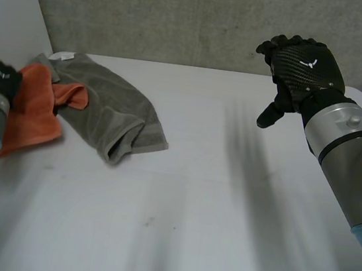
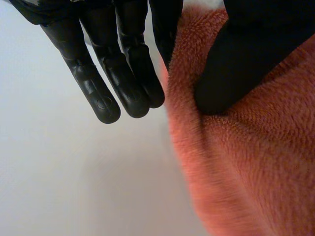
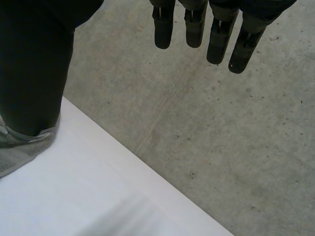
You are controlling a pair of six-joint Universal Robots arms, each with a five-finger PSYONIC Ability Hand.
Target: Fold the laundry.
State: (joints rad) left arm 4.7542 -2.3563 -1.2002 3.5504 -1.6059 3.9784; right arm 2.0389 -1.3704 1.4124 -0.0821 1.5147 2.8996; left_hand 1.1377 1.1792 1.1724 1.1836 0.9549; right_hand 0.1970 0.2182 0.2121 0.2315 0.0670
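**Orange towel (image 1: pixel 32 122) pinched at the table's left edge**

The left hand (image 2: pixel 246 59) nips the towel's edge between thumb and straight fingers (image 2: pixel 130 73). The right hand (image 1: pixel 304 65) hangs slack and empty above the far right corner. A grey towel (image 1: pixel 111 109) lies rumpled against the orange one on the white table (image 1: pixel 224 215), with a concrete floor beyond.

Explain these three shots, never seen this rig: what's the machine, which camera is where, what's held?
It's a two-armed robot with black hands at a white table. The head view looks down from between the arms; each wrist view looks along that arm's palm. A grey towel and an orange towel lie crumpled on the robot's left, overlapping. The left hand seems to pinch the orange towel's edge between thumb and straight fingers. The right hand is raised, open, holding nothing.
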